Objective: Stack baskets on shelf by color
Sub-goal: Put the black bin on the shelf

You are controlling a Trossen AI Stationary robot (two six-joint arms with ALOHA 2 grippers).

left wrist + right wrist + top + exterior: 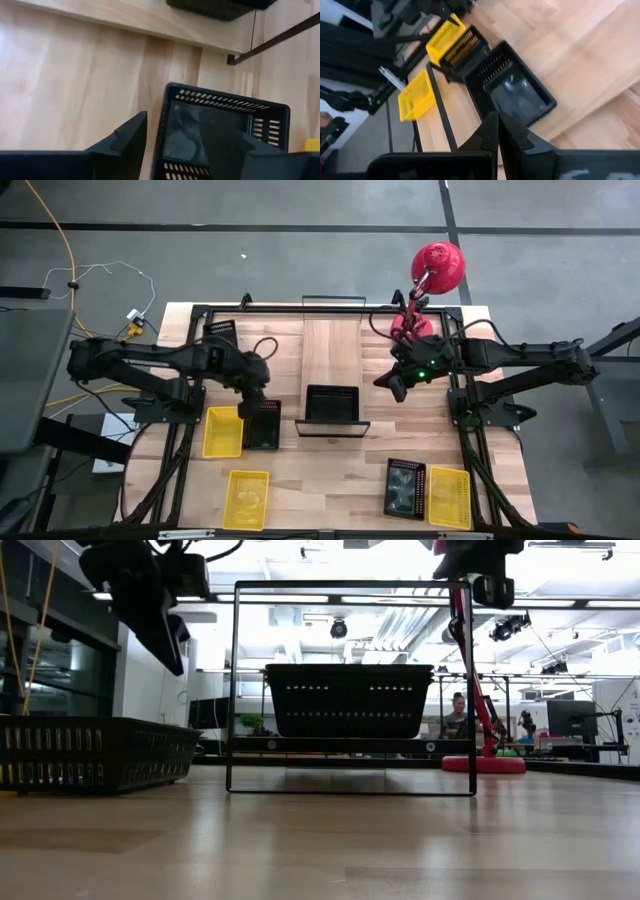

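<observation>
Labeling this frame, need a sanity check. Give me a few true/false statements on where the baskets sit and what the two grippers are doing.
1. A black basket sits on the shelf. True.
2. The left gripper hangs over a black basket beside a yellow basket. True.
3. The right gripper carries a yellow basket. False: it holds nothing, its fingers closed together.
4. There are three yellow baskets on the table. True: the others are at and.
5. The left gripper is shut. False: its fingers are spread, one over the basket.
6. Every black basket is on the shelf. False: one lies near the table's front edge.
</observation>
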